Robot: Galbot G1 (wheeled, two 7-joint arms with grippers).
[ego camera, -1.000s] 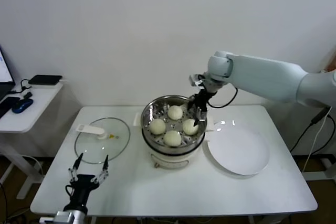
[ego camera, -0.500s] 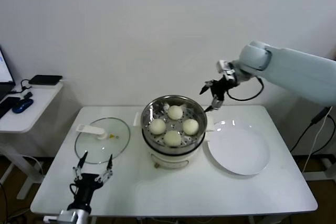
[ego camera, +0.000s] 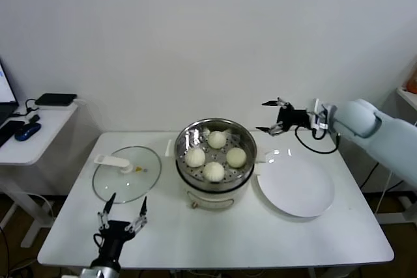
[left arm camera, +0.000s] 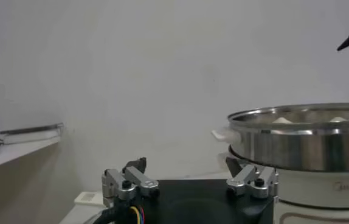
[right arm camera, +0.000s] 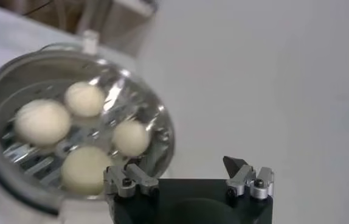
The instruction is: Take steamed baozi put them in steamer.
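Note:
Several cream-white baozi [ego camera: 214,155] lie in the shiny steel steamer [ego camera: 189,133] on its cream-white pot base, mid-table. They also show in the right wrist view [right arm camera: 42,120] inside the steamer [right arm camera: 159,125]. My right gripper [ego camera: 269,116] is open and empty, raised above the table to the right of the steamer, over the far edge of the white plate [ego camera: 296,190]. My left gripper [ego camera: 122,213] is open and empty, raised above the table's front left edge. In the left wrist view the steamer [left arm camera: 296,143] stands ahead of it.
A round glass lid [ego camera: 127,174] with a white handle lies flat left of the steamer. A side table [ego camera: 32,136] with dark devices stands at far left. The wall is close behind the table.
My right gripper has left the rightmost baozi in the steamer and pulled up and away to the right. My left gripper has shifted a little to the right.

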